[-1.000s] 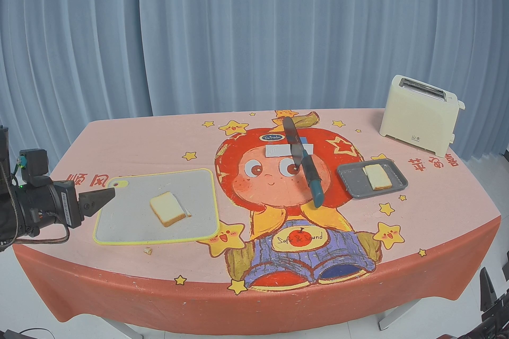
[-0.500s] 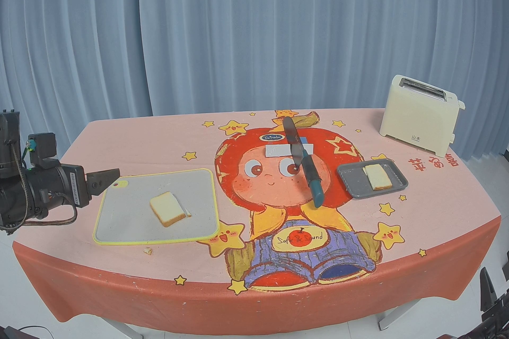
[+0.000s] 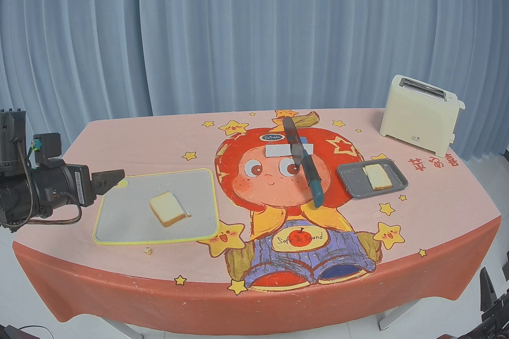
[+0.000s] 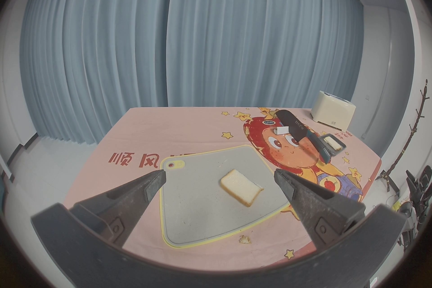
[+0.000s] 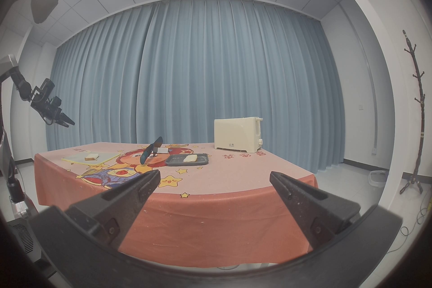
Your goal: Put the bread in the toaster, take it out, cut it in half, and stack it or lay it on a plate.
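Observation:
One half slice of bread [image 3: 168,208] lies on the grey, yellow-rimmed cutting board [image 3: 127,223] at the table's left. The other half [image 3: 377,176] rests on the dark grey plate [image 3: 351,182] toward the right. The cream toaster [image 3: 420,114] stands at the far right, its slots bare. My left gripper [image 3: 117,178] hovers open over the board's left end; in its wrist view the gripper [image 4: 219,174] frames the bread half [image 4: 241,186], held above it. My right gripper [image 5: 213,175] is open and holds nothing, well off the table's right side, facing the toaster [image 5: 237,134].
A teal-handled knife [image 3: 305,165] lies mid-table, its blade propped on a small white block [image 3: 278,150]. A crumb [image 3: 148,250] sits on the cloth just in front of the board. The cloth's front edge drops off close to the board.
My left gripper has shifted slightly right, by the board's far-left end. Bread, knife and plate have not moved.

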### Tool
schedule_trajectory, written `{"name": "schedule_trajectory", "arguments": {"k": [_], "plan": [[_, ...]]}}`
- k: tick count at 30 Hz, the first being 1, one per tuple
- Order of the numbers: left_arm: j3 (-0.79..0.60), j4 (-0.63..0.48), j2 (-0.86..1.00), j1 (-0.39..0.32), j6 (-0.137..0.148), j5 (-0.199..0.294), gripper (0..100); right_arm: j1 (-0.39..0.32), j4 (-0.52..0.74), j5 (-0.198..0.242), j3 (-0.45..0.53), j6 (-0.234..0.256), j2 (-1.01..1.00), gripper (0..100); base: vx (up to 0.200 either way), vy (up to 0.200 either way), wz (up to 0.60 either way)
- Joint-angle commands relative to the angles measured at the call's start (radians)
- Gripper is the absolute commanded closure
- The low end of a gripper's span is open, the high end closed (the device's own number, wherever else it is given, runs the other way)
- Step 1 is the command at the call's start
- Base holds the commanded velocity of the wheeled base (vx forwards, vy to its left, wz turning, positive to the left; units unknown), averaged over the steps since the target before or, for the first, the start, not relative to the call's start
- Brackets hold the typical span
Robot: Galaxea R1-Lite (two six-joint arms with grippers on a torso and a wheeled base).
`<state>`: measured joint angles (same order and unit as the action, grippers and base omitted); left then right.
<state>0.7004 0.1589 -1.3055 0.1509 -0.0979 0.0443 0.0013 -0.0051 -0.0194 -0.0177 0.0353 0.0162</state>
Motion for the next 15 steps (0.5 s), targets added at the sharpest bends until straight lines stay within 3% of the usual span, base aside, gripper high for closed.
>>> {"name": "schedule_trajectory", "arguments": {"k": [1,15], "plan": [[0.004,-0.001,-0.023,0.001,0.000,-0.003,0,0.000,0.001,0.001,0.018,0.000,-0.016,0,0.000,0.000,0.00],[0.014,0.008,-0.196,-0.001,0.004,-0.015,0,0.000,-0.001,-0.001,0.018,0.000,-0.016,0,0.000,0.000,0.00]]}}
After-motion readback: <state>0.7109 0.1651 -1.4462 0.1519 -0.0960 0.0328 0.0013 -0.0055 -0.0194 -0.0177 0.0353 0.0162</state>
